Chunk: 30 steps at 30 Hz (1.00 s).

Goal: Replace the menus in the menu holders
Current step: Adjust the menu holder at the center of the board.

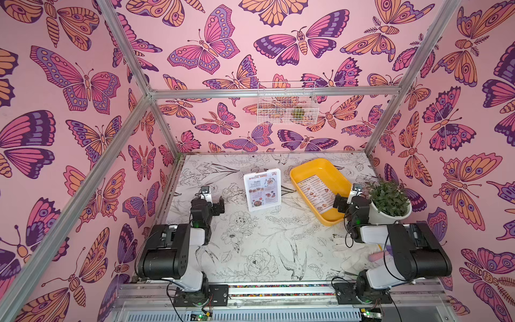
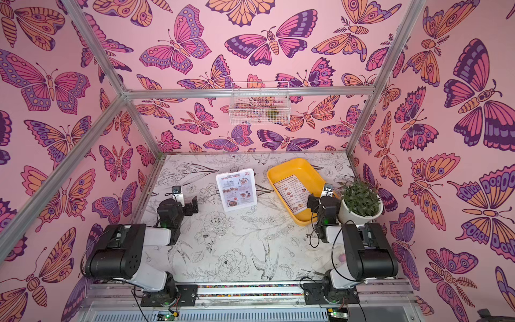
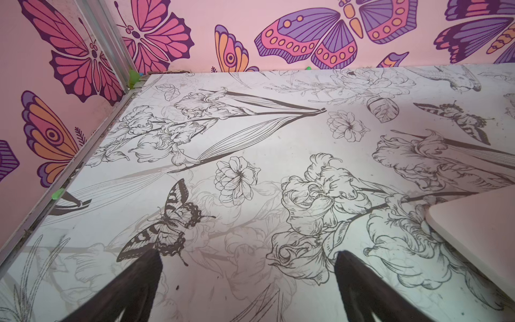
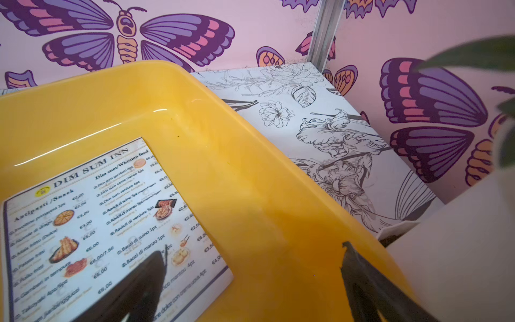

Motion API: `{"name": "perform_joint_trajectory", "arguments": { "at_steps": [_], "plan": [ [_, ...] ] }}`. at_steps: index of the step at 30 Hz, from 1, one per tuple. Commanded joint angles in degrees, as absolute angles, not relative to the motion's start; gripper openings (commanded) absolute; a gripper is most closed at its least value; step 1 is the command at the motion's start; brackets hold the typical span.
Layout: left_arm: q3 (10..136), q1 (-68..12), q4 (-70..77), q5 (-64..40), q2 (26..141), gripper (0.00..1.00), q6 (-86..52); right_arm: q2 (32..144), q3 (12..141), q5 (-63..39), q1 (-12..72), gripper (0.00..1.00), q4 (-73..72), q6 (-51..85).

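Note:
The clear menu holder (image 1: 262, 190) (image 2: 237, 190) stands mid-table with the red-headed "SPECIAL MENU" sheet (image 1: 260, 192) inside it. The "DIM SUM INN" menu (image 1: 316, 195) (image 2: 293, 195) (image 4: 92, 223) lies flat in the yellow tray (image 1: 312, 167) (image 4: 223, 167). My left gripper (image 1: 218, 205) (image 3: 248, 252) hovers open over bare table left of the holder, whose pale corner (image 3: 473, 223) shows at the edge of the left wrist view. My right gripper (image 1: 339, 203) (image 4: 254, 249) is open over the tray's near end, one finger above the menu's corner, and holds nothing.
A white pot with a green plant (image 1: 388, 205) (image 4: 459, 251) stands close to the right arm, beside the tray. A pale glove-like cloth (image 1: 354, 253) lies front right. A wire basket (image 1: 287, 103) hangs on the back wall. Walls enclose the table on three sides.

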State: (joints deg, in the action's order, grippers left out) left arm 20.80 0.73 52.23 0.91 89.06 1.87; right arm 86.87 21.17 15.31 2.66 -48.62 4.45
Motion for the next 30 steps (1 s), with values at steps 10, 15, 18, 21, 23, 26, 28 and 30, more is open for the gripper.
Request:
{"name": "perform_joint_trajectory", "arguments": {
  "at_steps": [10, 15, 18, 21, 23, 26, 28, 30],
  "plan": [
    [21.45, 1.48, 51.66, -0.94, 88.85, 0.99, 0.97, 86.23, 22.5, 14.68, 2.55, 0.99, -47.54, 4.39],
    [21.4, 1.95, 51.64, -1.77, 88.8, 0.99, 0.72, 86.27, 22.5, 14.67, 2.57, 0.99, -47.43, 4.39],
    [21.36, 2.48, 51.69, -2.63, 88.8, 0.99, 0.5, 86.29, 22.5, 14.67, 2.57, 0.99, -47.46, 4.4],
    [21.36, 2.48, 51.75, -2.59, 88.8, 0.99, 0.44, 86.26, 22.5, 14.64, 2.55, 0.99, -47.46, 4.42],
    [21.36, 2.49, 51.72, -2.59, 88.76, 0.99, 0.46, 86.23, 22.5, 14.68, 2.57, 0.99, -47.46, 4.46],
    [21.59, 3.19, 51.16, -3.3, 87.96, 0.99, -0.36, 86.14, 22.34, 14.65, 2.55, 1.0, -47.63, 4.42],
    [23.94, 3.6, 44.22, -1.23, 85.83, 0.99, -1.46, 85.73, 22.56, 15.53, 2.52, 0.99, -48.72, 4.55],
    [24.54, 3.43, 42.95, 0.97, 84.91, 0.99, -1.83, 82.98, 23.06, 15.93, 2.22, 0.99, -44.99, 4.89]
  ]
}}
